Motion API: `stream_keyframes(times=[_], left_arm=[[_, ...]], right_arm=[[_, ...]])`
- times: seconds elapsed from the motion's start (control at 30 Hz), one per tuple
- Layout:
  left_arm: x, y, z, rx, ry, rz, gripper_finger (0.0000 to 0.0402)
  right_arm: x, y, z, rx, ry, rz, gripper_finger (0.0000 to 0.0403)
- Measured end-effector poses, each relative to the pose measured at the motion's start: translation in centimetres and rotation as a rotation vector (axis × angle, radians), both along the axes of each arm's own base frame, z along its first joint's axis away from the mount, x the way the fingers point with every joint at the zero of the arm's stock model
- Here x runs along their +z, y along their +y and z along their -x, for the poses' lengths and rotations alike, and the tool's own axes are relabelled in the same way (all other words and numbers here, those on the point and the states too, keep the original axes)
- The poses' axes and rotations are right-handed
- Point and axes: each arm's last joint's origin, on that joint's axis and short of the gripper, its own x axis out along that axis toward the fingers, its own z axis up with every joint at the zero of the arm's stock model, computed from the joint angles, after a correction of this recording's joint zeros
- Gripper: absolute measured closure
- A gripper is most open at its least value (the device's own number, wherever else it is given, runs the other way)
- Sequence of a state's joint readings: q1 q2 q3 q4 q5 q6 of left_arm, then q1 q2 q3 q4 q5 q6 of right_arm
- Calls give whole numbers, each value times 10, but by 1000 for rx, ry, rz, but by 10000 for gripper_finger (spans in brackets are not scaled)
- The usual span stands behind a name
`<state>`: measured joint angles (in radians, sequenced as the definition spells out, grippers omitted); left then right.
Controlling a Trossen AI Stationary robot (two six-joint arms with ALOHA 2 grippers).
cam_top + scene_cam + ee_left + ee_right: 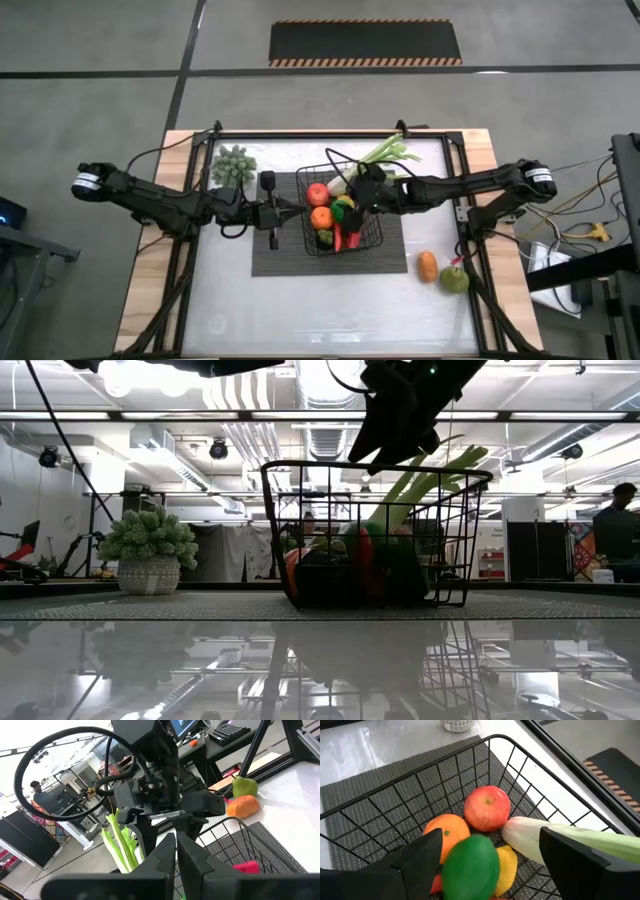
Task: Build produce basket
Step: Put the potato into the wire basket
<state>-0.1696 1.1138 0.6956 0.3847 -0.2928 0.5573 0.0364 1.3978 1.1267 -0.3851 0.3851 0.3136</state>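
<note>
The black wire basket (340, 212) sits on a dark ribbed mat (285, 255) in the middle of the table (300, 310). Inside lie a red apple (487, 808), an orange (447, 832), a yellow piece (506, 862) and a leek (560, 837) leaning over the rim. The right end effector (487, 862) hovers over the basket with its fingers spread wide, a green round piece (471, 865) between them, touching neither finger. The left end effector (176, 852) is clenched on nothing, just beside the basket's left side. An orange carrot-like piece (427, 265) and a green pear (455, 279) rest on the table, off the mat. A potted plant (233, 165) stands at the far left.
</note>
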Motion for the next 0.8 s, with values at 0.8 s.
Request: stream_keyframes(times=[0.8], left_arm=[[-11, 0, 2, 1, -19, 56, 402]], right_arm=[[62, 32, 50, 220, -119, -482, 156]])
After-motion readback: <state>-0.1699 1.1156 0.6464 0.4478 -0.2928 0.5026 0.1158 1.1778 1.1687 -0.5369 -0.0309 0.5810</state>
